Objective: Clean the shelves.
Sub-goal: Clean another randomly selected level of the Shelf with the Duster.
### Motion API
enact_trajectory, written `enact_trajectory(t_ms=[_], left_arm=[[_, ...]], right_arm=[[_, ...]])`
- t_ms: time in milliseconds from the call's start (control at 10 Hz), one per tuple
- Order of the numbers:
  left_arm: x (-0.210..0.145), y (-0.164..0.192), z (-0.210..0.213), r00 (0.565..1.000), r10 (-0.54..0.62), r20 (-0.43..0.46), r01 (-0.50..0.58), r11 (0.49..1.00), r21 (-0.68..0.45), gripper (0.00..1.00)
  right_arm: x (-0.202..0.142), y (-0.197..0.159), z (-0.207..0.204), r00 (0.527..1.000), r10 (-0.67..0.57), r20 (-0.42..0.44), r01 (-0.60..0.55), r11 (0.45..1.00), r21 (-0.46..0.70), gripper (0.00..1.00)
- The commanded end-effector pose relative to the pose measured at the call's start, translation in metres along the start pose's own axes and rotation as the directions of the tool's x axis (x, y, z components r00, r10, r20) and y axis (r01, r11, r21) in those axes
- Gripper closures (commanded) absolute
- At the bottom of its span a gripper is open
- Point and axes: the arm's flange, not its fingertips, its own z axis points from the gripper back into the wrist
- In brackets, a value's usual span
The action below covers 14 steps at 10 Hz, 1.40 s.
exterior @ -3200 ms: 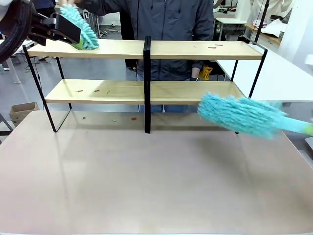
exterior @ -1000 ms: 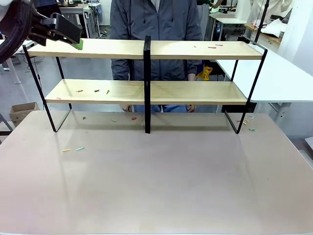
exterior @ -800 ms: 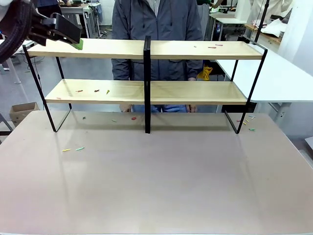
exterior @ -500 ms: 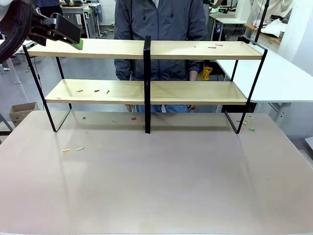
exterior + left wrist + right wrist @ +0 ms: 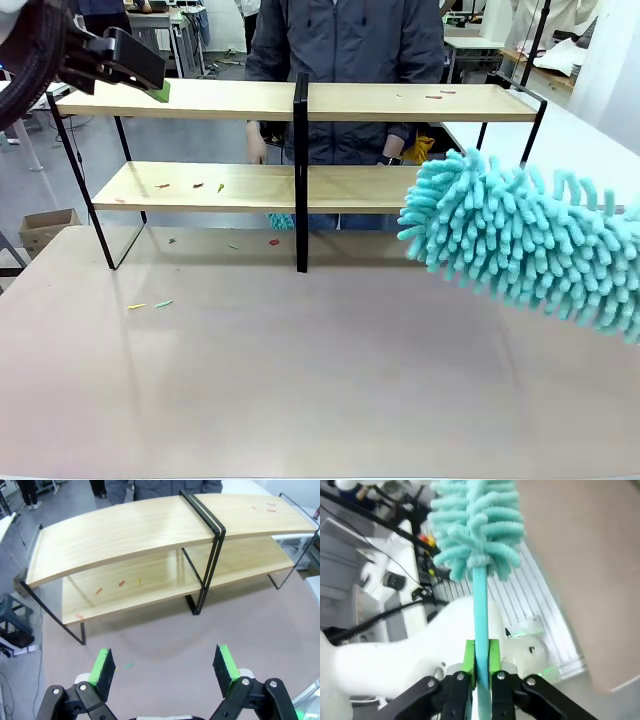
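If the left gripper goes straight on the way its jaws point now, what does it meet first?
Probably the table just before the shelves; nothing lies between. Depth is unclear, so perhaps the lower board instead.

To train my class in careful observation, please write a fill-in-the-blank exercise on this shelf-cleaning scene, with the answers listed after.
1. The right gripper is shut on the ____ of the teal duster.
2. The left gripper is empty, with its jaws ____.
3. The shelves have ____ light-wood tiers.
4. On the shelves' left half, coloured scraps lie on the ____ board.

Missing words: handle; open; two; lower.
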Motion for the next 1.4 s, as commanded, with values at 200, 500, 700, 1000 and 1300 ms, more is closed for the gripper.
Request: enact_trajectory(t_ms=[200, 500, 700, 1000, 1300], left_arm=[[0.001, 0.001, 0.001, 1.000, 0.009, 0.003, -0.009, 1.000, -0.003, 0.00], [0.001, 0.001, 0.001, 1.000, 0.009, 0.003, -0.009, 1.000, -0.003, 0.00], [0.001, 0.001, 0.001, 1.000, 0.009, 0.003, -0.009, 1.000, -0.003, 0.00], [0.001, 0.001, 0.001, 1.000, 0.009, 0.003, -0.009, 1.000, -0.003, 0.00], [0.001, 0.001, 0.001, 1.000, 0.009, 0.003, -0.009, 1.000, -0.003, 0.00]], right_arm=[[0.037, -0.015, -0.042, 0.971, -0.026, -0.237, 0.026, 1.000, -0.004, 0.87], [0.113, -0.029, -0.112, 0.951, -0.122, -0.283, 0.089, 0.988, -0.125, 0.87], [0.158, -0.025, -0.168, 0.965, -0.196, -0.172, 0.129, 0.933, -0.335, 0.87], [0.171, -0.018, -0.177, 0.984, -0.134, -0.115, 0.086, 0.932, -0.352, 0.87], [0.133, -0.037, -0.131, 0.967, -0.214, -0.139, 0.161, 0.934, -0.319, 0.87]])
